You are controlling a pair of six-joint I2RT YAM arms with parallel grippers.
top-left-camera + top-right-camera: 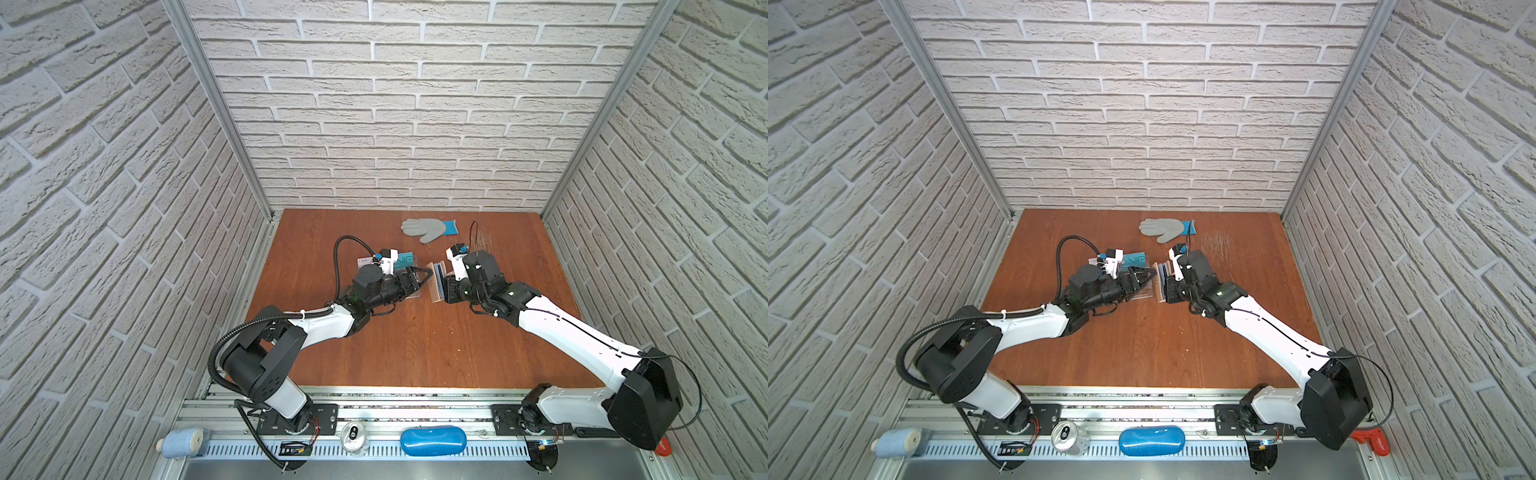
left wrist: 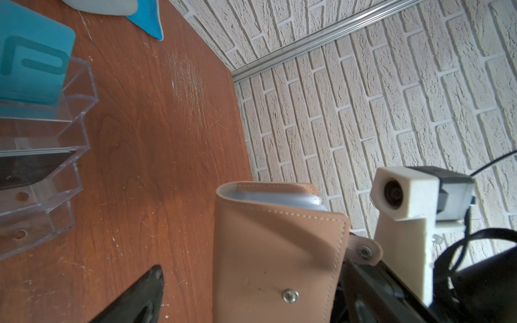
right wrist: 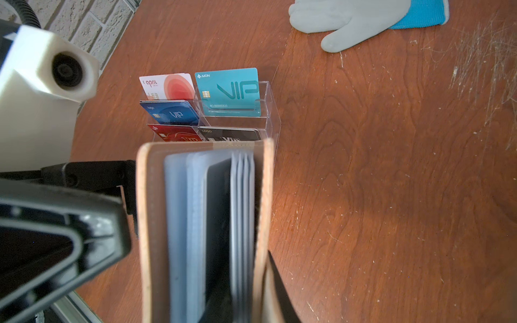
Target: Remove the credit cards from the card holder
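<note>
The tan card holder (image 1: pixel 436 282) (image 3: pixel 201 223) stands on edge above the table, with my right gripper (image 1: pixel 445 289) shut on it. One right finger (image 3: pixel 278 290) lies along its cover. It gapes open, showing grey-blue sleeves and a dark card (image 3: pixel 218 223) in one of them. My left gripper (image 1: pixel 422 277) is open right against the holder's outer cover (image 2: pixel 274 251). One left finger (image 2: pixel 145 290) shows beside the cover; the holder hides the other. Teal (image 3: pixel 228 92), white-and-red (image 3: pixel 167 86), blue (image 3: pixel 170 113), red (image 3: pixel 176 134) and black (image 3: pixel 229 135) cards stand in a clear stand.
The clear acrylic stand (image 3: pixel 270 117) sits just left of the holder, under my left arm in both top views. A grey glove with a blue cuff (image 1: pixel 428 228) lies near the back wall. A blue case (image 1: pixel 432 442), a can (image 1: pixel 355 436) and a thread roll (image 1: pixel 183 442) rest on the front rail.
</note>
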